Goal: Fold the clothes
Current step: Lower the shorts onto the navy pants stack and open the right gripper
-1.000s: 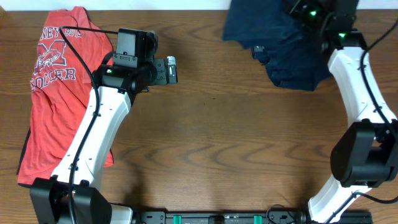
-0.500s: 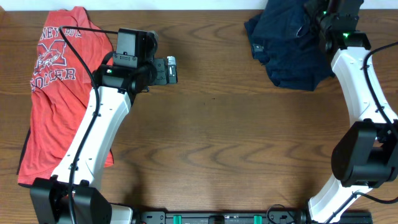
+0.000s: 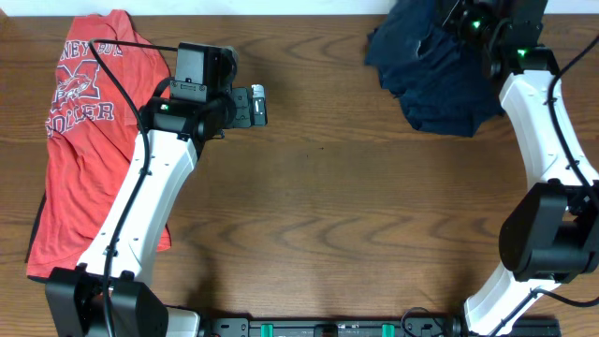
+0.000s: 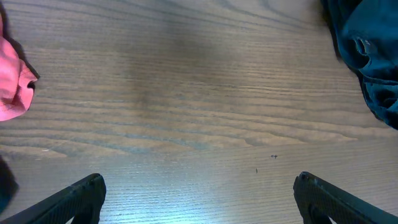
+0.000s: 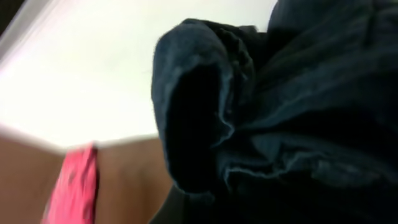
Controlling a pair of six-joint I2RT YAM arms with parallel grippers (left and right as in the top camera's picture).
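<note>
- The clothes point(image 3: 432, 73) are a crumpled heap of dark navy fabric at the far right corner of the table point(image 3: 328, 215). The top of the heap reaches the far edge, and the lower folds spread toward the middle of the right side.
- The right tool point(image 3: 459, 14) is over the far part of that heap. It is closed tight on the navy cloth, which is gathered up around it. The cloth hides the fingers.
- In the right wrist view the navy fabric point(image 5: 280, 112) fills roughly the right half of the frame, with a rolled hem or cuff hanging close to the lens. A strip of red cloth point(image 5: 74, 186) shows low on the left.
- The left tool point(image 3: 257, 105) is held above bare wood in the far left part of the table, well apart from the navy heap. Its jaws stand wide with nothing between them, and both fingertips point(image 4: 87, 193) are clear of any cloth.
- A red T-shirt point(image 3: 84, 140) with white lettering lies along the left edge, from the far left corner toward the near side. The left arm crosses over part of it.
- The left wrist view shows an edge of the red shirt point(image 4: 13, 87) on its left and navy fabric point(image 4: 367, 62) on its right, with bare table between them.
</note>
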